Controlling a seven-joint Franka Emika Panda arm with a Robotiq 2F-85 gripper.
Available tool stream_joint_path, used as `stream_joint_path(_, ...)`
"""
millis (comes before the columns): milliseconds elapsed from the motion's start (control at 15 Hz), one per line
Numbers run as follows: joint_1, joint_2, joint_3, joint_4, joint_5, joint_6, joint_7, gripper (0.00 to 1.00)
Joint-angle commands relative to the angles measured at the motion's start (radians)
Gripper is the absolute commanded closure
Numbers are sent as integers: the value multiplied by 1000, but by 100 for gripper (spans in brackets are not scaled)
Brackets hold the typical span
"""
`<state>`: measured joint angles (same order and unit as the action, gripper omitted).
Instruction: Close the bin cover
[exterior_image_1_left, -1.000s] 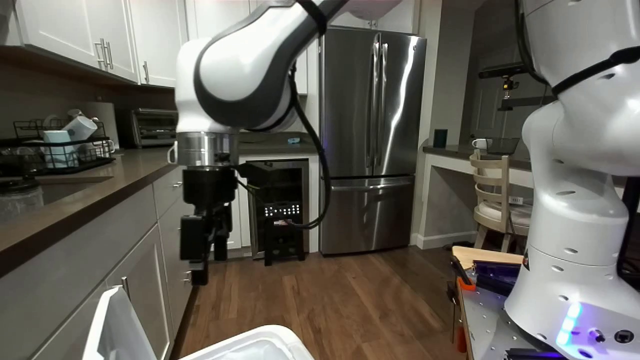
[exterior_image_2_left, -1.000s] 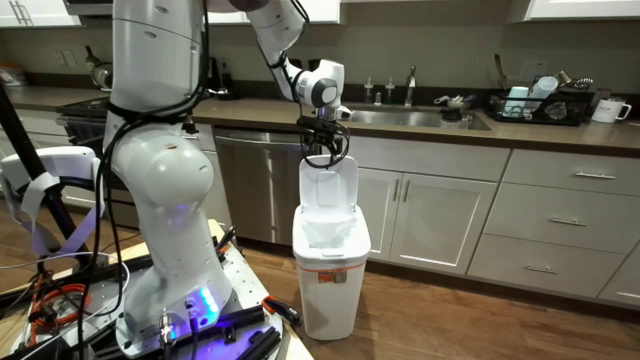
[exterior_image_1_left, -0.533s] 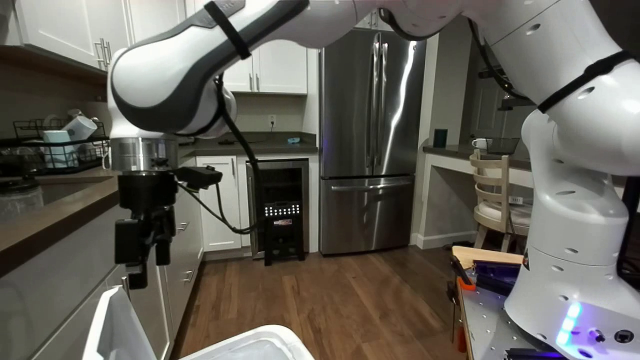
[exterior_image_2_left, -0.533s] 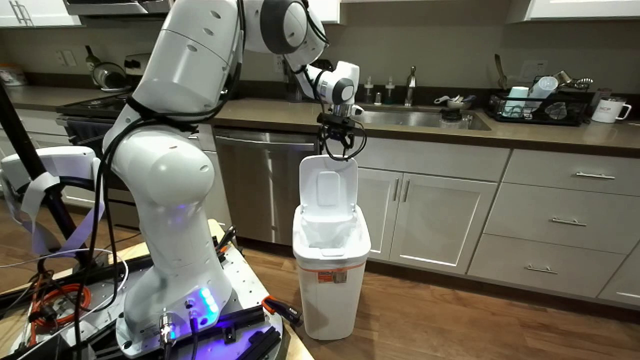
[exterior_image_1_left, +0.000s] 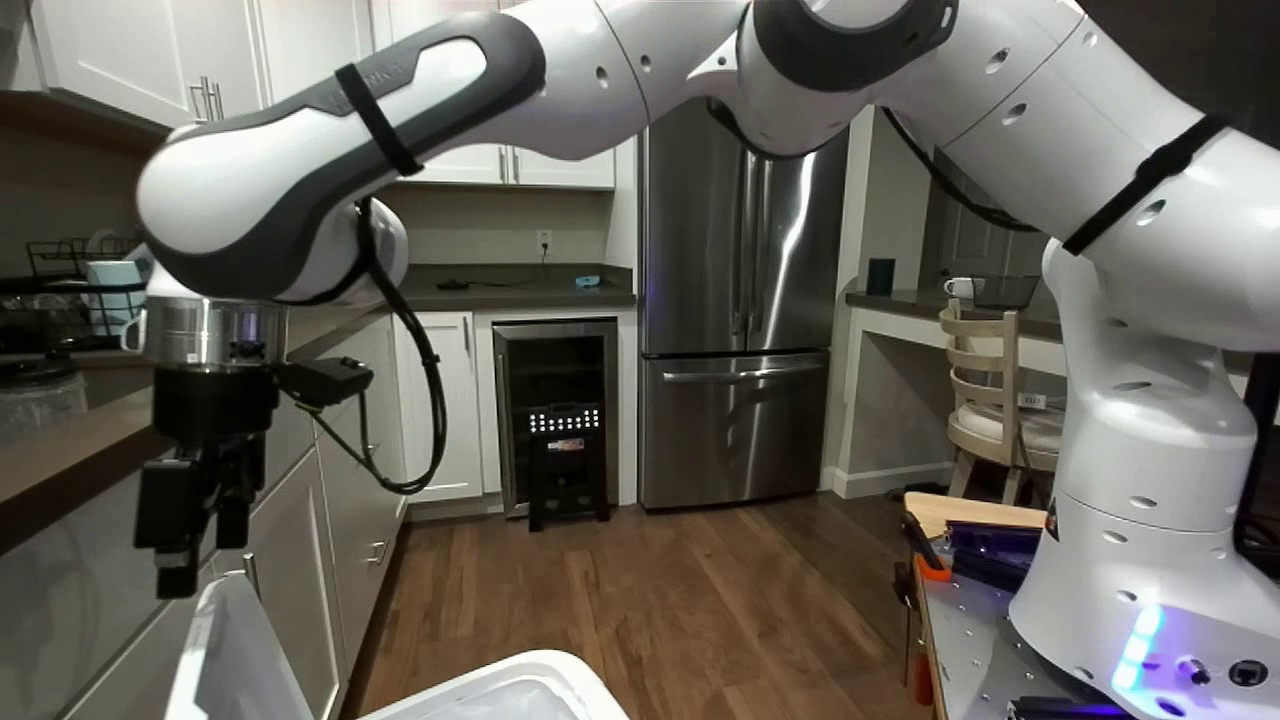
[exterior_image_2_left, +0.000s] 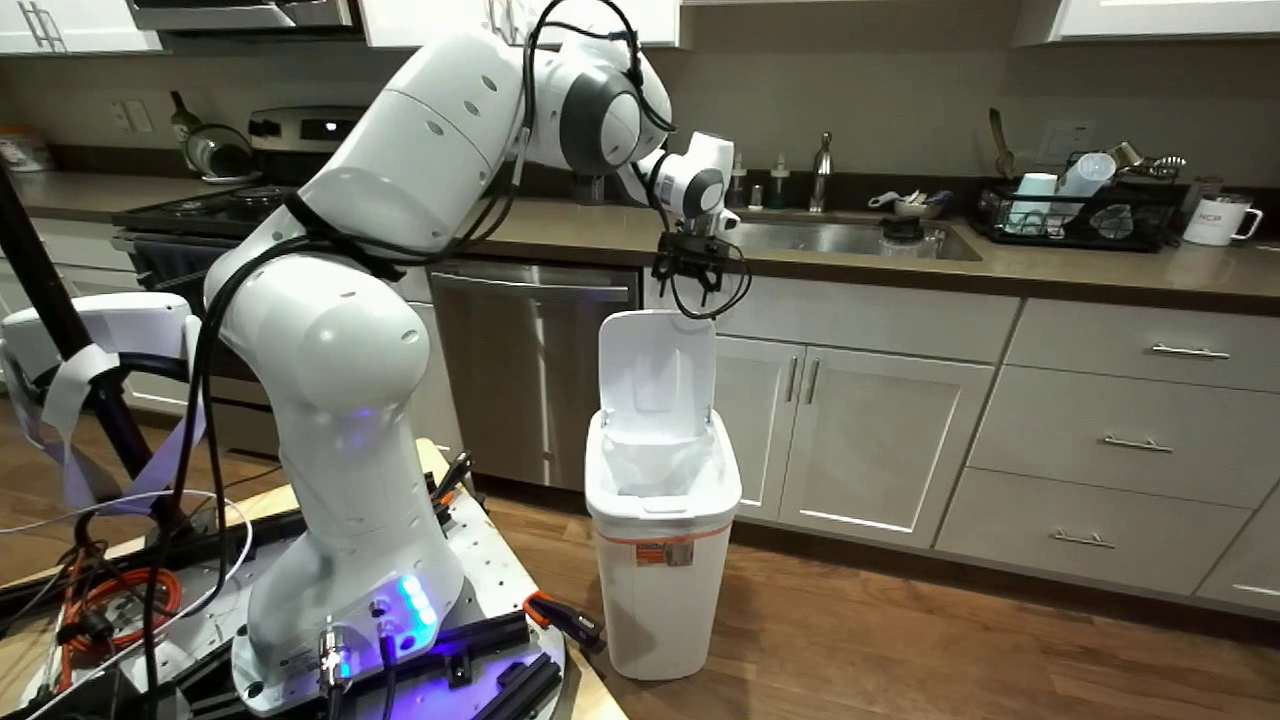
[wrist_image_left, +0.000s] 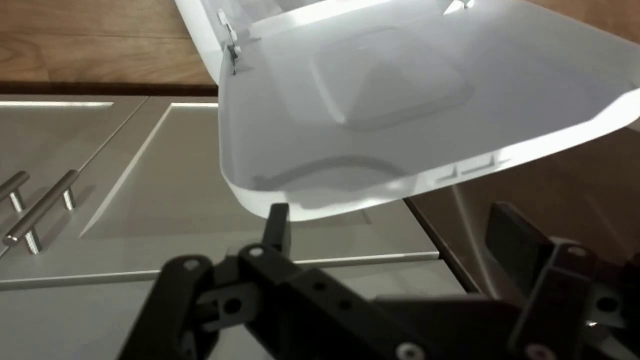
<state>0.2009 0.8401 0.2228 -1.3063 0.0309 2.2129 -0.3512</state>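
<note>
Fingers (wrist_image_left: 277, 227) spread wide with nothing between them, the pincer (wrist_image_left: 397, 235) of a Franka arm (exterior_image_2_left: 330, 350) hangs fingers-down at the upper edge of a raised bin cover (wrist_image_left: 380, 95) in a kitchen. In the wrist view one fingertip crosses the cover's free rim (wrist_image_left: 550, 145), though whether the two touch cannot be told; in an exterior view the pincer appears to sit on the side toward the white cabinets (exterior_image_1_left: 295, 540). The cover stands nearly upright on its hinge (wrist_image_left: 233, 51) at the back of a white bin (exterior_image_2_left: 665, 600), whose mouth lies uncovered. The thin plastic panel looks light and fairly stiff, likely to swing rather than bend, and its smooth face could let a fingertip skid. A pinch seems unnecessary: the better hold looks to be a push from the cabinet side, against the back face near the middle of the free rim, where leverage on the hinge is greatest. Pressure at a corner could twist the panel or nudge the bin, itself probably light, over the wooden floor (exterior_image_2_left: 900, 640). Behind stands a steel dishwasher (exterior_image_2_left: 535, 390) beneath the brown countertop (exterior_image_2_left: 570, 228); an exterior view also takes in a stainless refrigerator (exterior_image_1_left: 740, 430) with double doors.
</note>
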Motion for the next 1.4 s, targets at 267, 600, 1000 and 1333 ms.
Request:
stream_joint_path(267, -45, 124, 57, 95, 15, 56, -138, 26)
stream_joint_path(600, -38, 147, 56, 153, 2, 24, -149, 0)
stream_joint_path(1000, -28, 200, 63, 214, 1, 10, -162, 26)
stream_joint_path(1333, -21, 234, 64, 248, 0, -26, -160, 64)
